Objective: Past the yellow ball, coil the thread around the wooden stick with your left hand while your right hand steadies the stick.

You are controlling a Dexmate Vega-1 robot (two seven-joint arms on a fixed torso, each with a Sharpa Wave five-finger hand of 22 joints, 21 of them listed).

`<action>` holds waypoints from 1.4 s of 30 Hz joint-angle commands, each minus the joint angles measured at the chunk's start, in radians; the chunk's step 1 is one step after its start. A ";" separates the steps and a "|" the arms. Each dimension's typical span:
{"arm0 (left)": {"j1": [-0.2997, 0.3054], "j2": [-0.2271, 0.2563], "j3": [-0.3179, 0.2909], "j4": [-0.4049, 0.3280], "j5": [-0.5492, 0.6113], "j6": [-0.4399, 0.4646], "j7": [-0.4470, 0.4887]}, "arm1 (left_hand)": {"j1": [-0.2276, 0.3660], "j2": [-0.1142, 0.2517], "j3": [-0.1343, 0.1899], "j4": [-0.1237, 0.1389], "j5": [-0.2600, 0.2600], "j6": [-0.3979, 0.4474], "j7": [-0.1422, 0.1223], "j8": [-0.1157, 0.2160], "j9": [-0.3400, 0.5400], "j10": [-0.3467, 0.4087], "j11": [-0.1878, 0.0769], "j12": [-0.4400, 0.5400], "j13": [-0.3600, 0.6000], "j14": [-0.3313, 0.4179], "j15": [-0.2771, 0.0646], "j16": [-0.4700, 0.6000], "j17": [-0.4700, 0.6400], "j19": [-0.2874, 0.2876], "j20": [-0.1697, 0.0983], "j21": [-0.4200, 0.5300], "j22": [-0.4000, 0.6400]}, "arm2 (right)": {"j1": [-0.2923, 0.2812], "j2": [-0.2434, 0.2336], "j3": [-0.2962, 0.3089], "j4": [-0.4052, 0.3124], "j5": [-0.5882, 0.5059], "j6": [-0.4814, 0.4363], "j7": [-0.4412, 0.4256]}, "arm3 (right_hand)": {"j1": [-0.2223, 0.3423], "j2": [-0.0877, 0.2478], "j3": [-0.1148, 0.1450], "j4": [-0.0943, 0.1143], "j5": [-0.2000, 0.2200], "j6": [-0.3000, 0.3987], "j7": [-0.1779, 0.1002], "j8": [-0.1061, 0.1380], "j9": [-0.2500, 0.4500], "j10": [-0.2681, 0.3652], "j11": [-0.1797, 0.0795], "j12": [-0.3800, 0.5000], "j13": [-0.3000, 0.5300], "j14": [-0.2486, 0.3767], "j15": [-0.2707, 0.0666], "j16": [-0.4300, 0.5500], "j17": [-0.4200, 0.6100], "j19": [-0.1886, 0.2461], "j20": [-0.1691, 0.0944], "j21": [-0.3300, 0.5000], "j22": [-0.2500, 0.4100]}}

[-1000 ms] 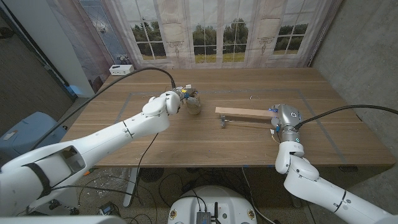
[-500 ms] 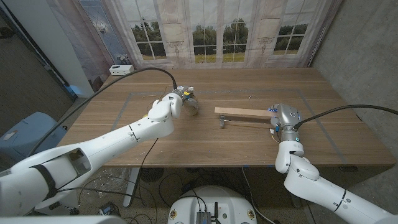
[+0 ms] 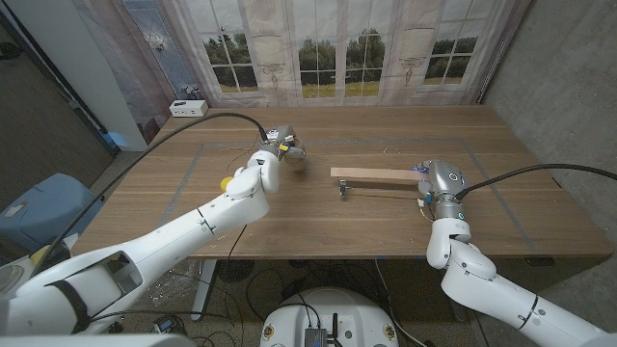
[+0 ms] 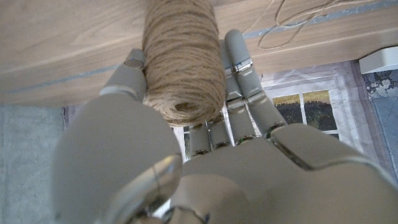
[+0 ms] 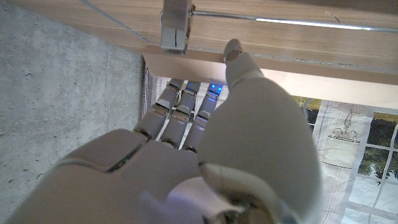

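1. The right hand (image 3: 442, 183) sits at the near right of the wooden counter (image 3: 318, 222), at the right end of the wooden stick (image 3: 373, 174). In the right wrist view its fingers (image 5: 177, 112) reach under the stick's pale edge and the thumb presses against it from the other side, so the hand holds the stick.
2. The stick lies lengthwise across the counter's middle, and a small metal piece (image 3: 345, 189) hangs at its near edge.
3. The yellow ball (image 3: 228, 180) shows just left of the left forearm, on the counter's left side.
4. The left hand (image 3: 275, 154) is farther back, left of the stick and apart from it. Its fingers (image 4: 242, 74) are curled around a spool of tan thread (image 4: 181, 59), gripping it on both sides.
5. Loose thread (image 4: 292, 18) trails over the counter beyond the spool.
6. A small white box (image 3: 187, 107) sits at the far left corner.
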 commanded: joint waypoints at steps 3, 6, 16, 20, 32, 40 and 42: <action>0.156 -0.089 -0.225 0.005 -0.214 -0.233 0.343 | 0.235 0.225 0.060 0.014 -0.001 0.070 -0.022 0.005 0.016 0.134 -0.122 0.016 0.138 0.204 -0.284 0.006 0.032 0.036 -0.078 0.011 0.001 | 0.007 0.006 0.015 0.027 0.039 0.146 0.005 | 0.032 0.039 -0.002 0.005 0.004 0.039 0.018 0.007 0.004 0.131 -0.002 0.092 0.148 0.014 -0.173 -0.003 0.004 0.005 0.001 0.007 0.006; 0.161 -0.099 -0.248 0.012 -0.256 -0.275 0.363 | 0.235 0.223 0.061 0.014 -0.001 0.070 -0.021 0.004 0.016 0.133 -0.122 0.016 0.141 0.206 -0.284 0.004 0.034 0.037 -0.079 0.012 0.000 | 0.015 0.008 0.012 0.034 0.040 0.171 0.011 | 0.034 0.039 -0.003 0.005 0.004 0.040 0.019 0.006 0.004 0.132 -0.004 0.093 0.147 0.015 -0.173 -0.005 0.005 0.007 0.002 0.009 0.006; 0.167 -0.123 -0.306 0.052 -0.388 -0.427 0.396 | 0.235 0.219 0.066 0.014 0.000 0.069 -0.021 0.003 0.019 0.129 -0.122 0.018 0.149 0.200 -0.284 -0.007 0.035 0.037 -0.082 0.016 -0.001 | 0.038 0.022 0.006 0.047 0.038 0.248 0.028 | 0.036 0.039 -0.006 0.005 0.005 0.042 0.021 0.005 0.005 0.130 -0.004 0.095 0.146 0.018 -0.173 -0.008 0.008 0.008 0.003 0.013 0.006; 0.165 -0.131 -0.322 0.072 -0.437 -0.485 0.396 | 0.234 0.217 0.069 0.015 0.001 0.067 -0.019 0.001 0.021 0.129 -0.124 0.021 0.153 0.196 -0.284 -0.016 0.033 0.036 -0.083 0.017 -0.003 | 0.053 0.035 0.002 0.061 0.039 0.284 0.031 | 0.036 0.040 -0.007 0.006 0.005 0.041 0.022 0.005 0.005 0.131 -0.002 0.096 0.145 0.020 -0.173 -0.010 0.009 0.007 0.004 0.014 0.006; 0.152 -0.141 -0.363 0.096 -0.587 -0.617 0.336 | 0.231 0.216 0.077 0.018 0.002 0.066 -0.019 0.000 0.026 0.124 -0.125 0.021 0.160 0.195 -0.285 -0.038 0.024 0.033 -0.083 0.020 -0.005 | 0.121 0.101 -0.022 0.135 0.048 0.416 0.035 | 0.035 0.041 -0.012 0.008 0.005 0.041 0.022 0.003 0.006 0.130 -0.002 0.098 0.142 0.021 -0.172 -0.017 0.010 0.007 0.005 0.019 0.006; 0.145 -0.139 -0.387 0.092 -0.705 -0.659 0.262 | 0.229 0.215 0.083 0.019 0.003 0.065 -0.018 -0.002 0.027 0.125 -0.123 0.021 0.161 0.196 -0.285 -0.051 0.019 0.035 -0.082 0.022 -0.006 | 0.162 0.144 -0.034 0.188 0.054 0.488 0.032 | 0.035 0.042 -0.014 0.009 0.005 0.043 0.025 0.002 0.006 0.130 0.001 0.100 0.141 0.022 -0.171 -0.022 0.012 0.006 0.006 0.022 0.006; 0.141 -0.137 -0.390 0.091 -0.728 -0.667 0.244 | 0.228 0.215 0.085 0.019 0.003 0.064 -0.019 -0.003 0.028 0.125 -0.124 0.021 0.162 0.194 -0.285 -0.057 0.015 0.034 -0.081 0.022 -0.007 | 0.173 0.154 -0.037 0.203 0.056 0.505 0.031 | 0.034 0.041 -0.014 0.010 0.005 0.042 0.024 0.001 0.007 0.129 0.000 0.101 0.141 0.022 -0.171 -0.023 0.013 0.005 0.006 0.022 0.006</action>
